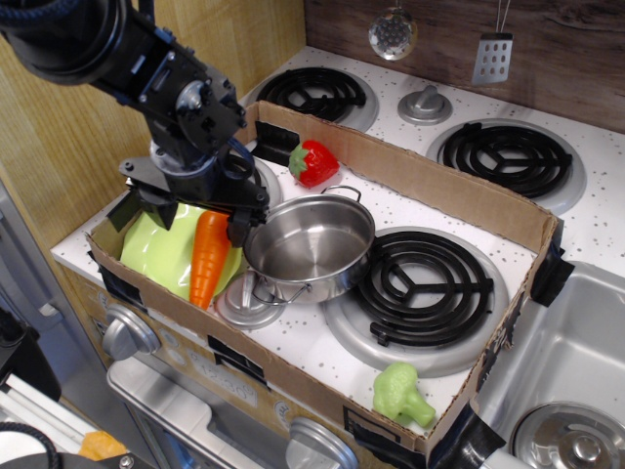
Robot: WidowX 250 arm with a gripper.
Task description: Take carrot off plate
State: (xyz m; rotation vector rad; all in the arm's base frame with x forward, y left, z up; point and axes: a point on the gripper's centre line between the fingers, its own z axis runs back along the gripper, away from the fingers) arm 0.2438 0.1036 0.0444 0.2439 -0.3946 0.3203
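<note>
The orange toy carrot (209,258) lies lengthwise on the lime-green plate (166,254) at the front left of the cardboard box, tip pointing to the front. Its green stem end is hidden under my gripper (195,217). The gripper hangs right over the carrot's top end, its two black fingers spread wide, one (156,210) over the plate's left part and one (237,227) beside the pot. It is open and holds nothing.
A steel pot (309,244) stands right next to the carrot, with a small grey stove knob in front. A red strawberry (312,162) lies at the back. A green broccoli (398,393) lies front right. Cardboard box walls (439,191) enclose the stove top.
</note>
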